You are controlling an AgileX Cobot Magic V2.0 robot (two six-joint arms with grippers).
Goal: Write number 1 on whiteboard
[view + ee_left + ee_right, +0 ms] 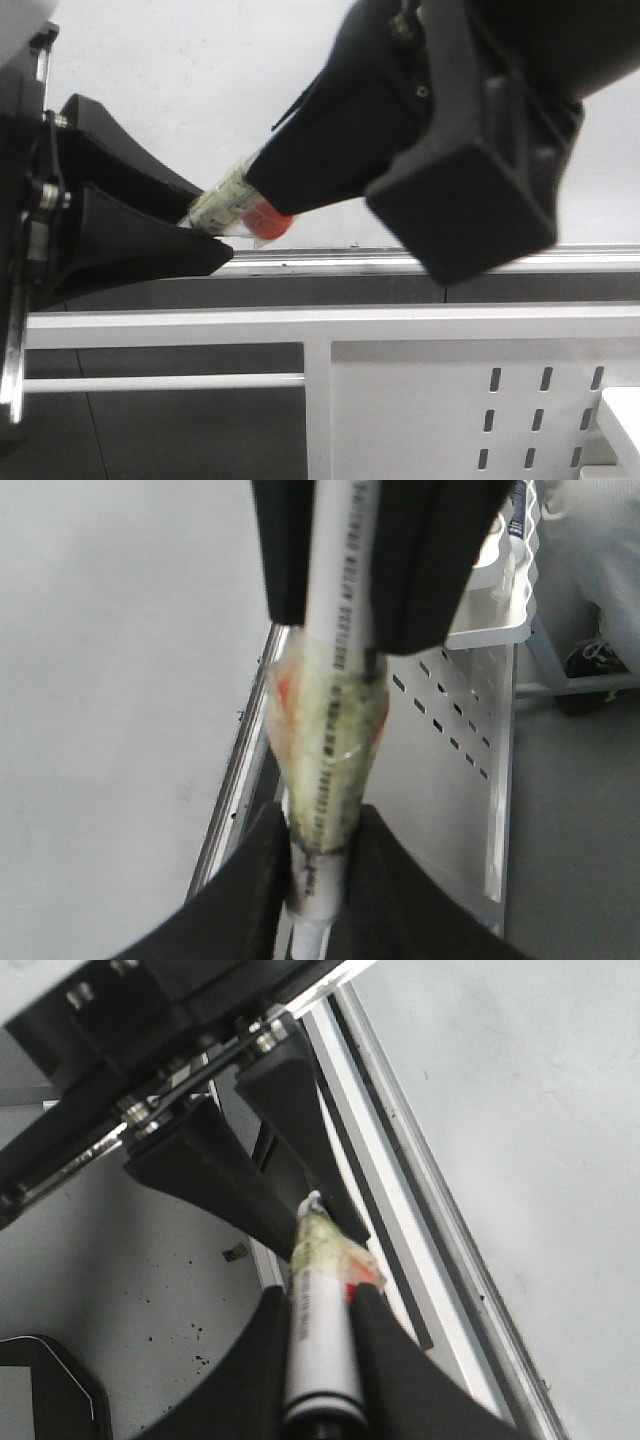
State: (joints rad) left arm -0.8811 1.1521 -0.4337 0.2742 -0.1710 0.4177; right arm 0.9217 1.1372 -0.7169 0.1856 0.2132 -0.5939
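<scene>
Marker point(232, 203) pinched by both grippers' fingers — left point(205, 245), right point(262, 185).

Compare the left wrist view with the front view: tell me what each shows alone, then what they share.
Only the left wrist view shows the black print running along the marker pen and a white rack with items beyond the frame.

Only the front view shows the bulky right arm housing.

Both show the left gripper and right gripper closed on opposite ends of the pen, its tape-wrapped middle with orange between them, the board bare of any stroke, and the white perforated frame.
</scene>
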